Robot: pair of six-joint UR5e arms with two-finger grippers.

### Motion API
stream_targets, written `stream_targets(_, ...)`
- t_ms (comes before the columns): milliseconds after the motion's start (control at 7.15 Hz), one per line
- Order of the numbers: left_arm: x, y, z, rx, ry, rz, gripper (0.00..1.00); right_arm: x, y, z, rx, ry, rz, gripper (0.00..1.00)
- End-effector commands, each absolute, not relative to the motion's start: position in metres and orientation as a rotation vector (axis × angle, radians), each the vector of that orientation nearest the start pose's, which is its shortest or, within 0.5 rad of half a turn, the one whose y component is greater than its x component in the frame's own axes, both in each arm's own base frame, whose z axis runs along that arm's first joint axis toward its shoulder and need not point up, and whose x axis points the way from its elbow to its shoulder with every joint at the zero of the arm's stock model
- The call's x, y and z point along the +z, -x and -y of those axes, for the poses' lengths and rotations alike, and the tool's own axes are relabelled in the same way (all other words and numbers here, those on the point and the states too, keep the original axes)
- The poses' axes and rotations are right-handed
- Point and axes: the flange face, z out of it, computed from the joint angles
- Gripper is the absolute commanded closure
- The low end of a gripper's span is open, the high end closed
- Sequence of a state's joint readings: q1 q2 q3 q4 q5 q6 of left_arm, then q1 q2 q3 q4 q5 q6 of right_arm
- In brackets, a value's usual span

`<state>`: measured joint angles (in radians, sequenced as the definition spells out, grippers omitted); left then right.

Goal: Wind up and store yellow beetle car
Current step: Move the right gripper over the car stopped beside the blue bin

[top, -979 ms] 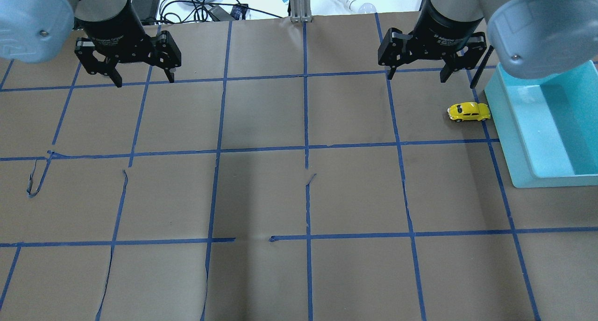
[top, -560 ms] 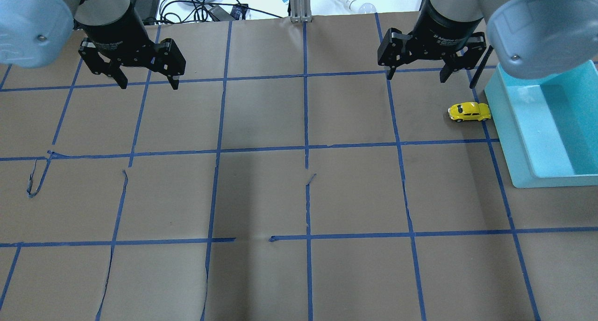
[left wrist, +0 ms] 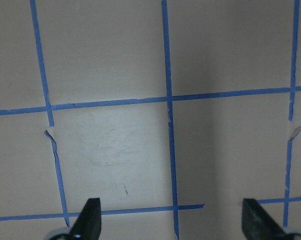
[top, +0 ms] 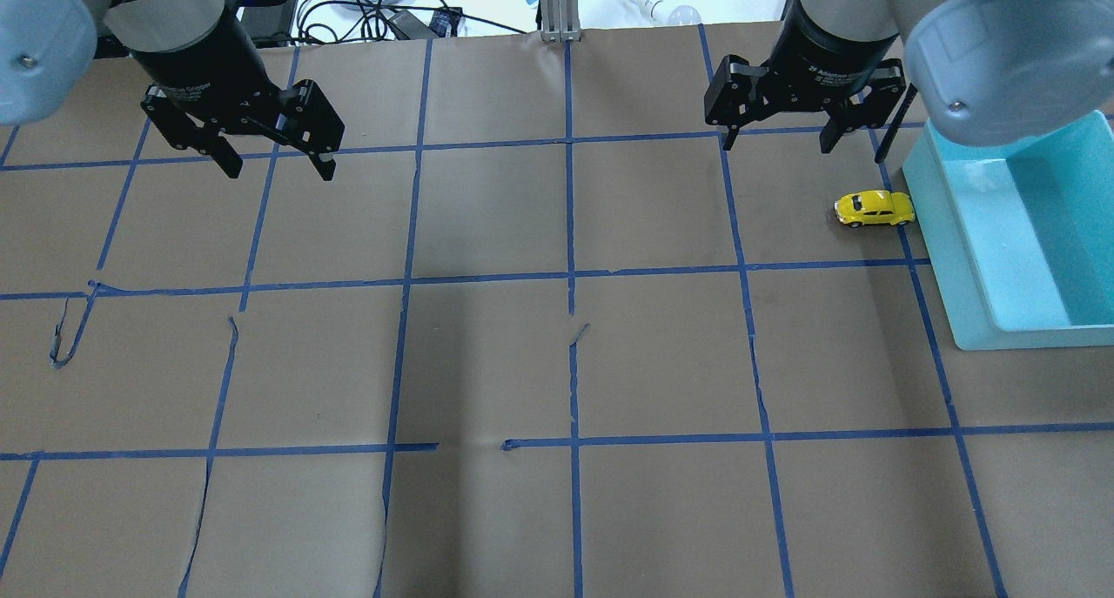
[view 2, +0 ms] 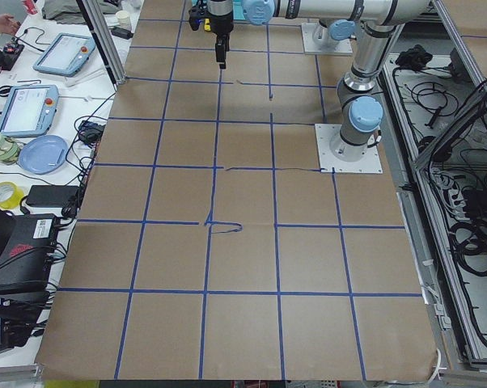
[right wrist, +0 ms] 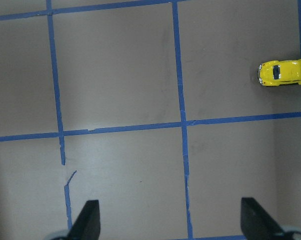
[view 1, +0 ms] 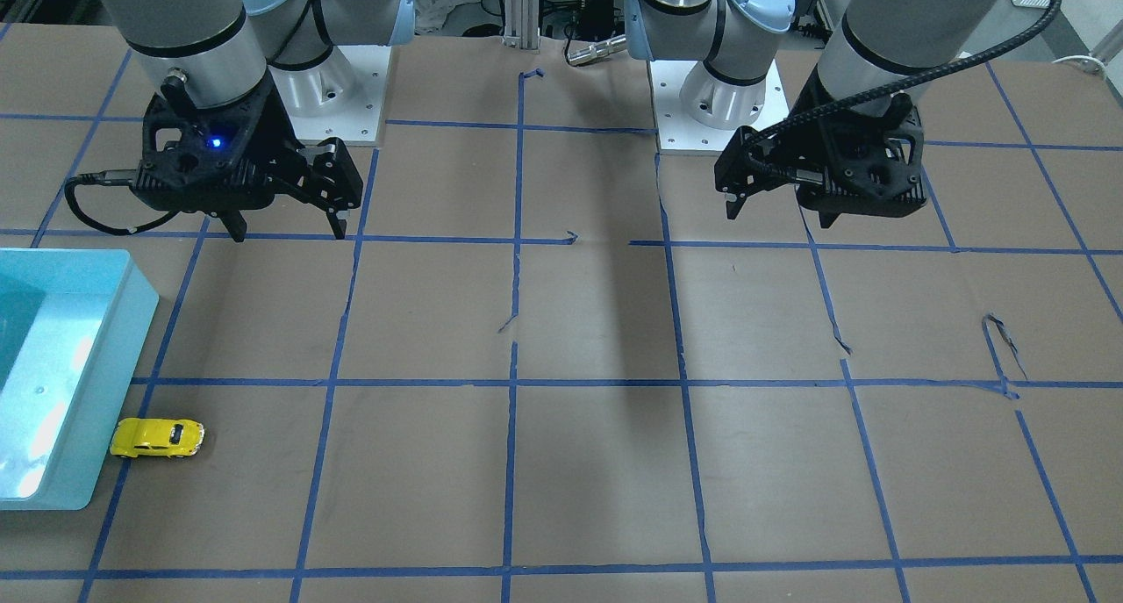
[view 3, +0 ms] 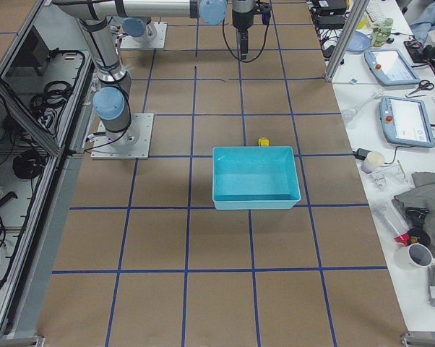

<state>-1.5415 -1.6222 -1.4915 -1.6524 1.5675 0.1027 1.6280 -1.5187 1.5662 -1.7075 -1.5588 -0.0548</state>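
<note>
1. One car (top: 873,208): on desk (top: 557,363), just beside bin (top: 944,250), at its 9 o'clock; winding and storing apparently both left.
2. One right tool (top: 776,144): spread, empty; car at its 4 o'clock.
3. One left tool (top: 280,170): spread, empty.

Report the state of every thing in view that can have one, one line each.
turquoise bin, upright, open-topped, nothing inside.
yellow beetle car, upright on its wheels on the table, outside the turquoise bin, close beside its wall, not gripped.
left gripper, jaws open, empty, raised above the table.
right gripper, jaws open, empty, raised; the car is not between its jaws.
</note>
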Motion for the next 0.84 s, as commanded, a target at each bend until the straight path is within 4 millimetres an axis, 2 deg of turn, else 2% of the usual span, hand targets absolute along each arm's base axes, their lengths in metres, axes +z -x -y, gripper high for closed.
stream_targets(0, 0.4980, 0.1155, 0.5000, 0.137, -0.118, -3.147, 0.00, 0.4723, -0.1604, 0.5168, -0.114, 0.572, -3.089, 0.00)
stream_targets(140, 0.4982, 0.1160, 0.5000, 0.135, -0.120, -3.146, 0.00, 0.4714, -0.1550, 0.5193, -0.118, 0.721, -3.062, 0.00)
stream_targets(699, 0.4957, 0.1175, 0.4971, 0.146, -0.111, -3.152, 0.00, 0.4637, -0.1538, 0.5244, -0.092, 1.239, -2.898, 0.00)
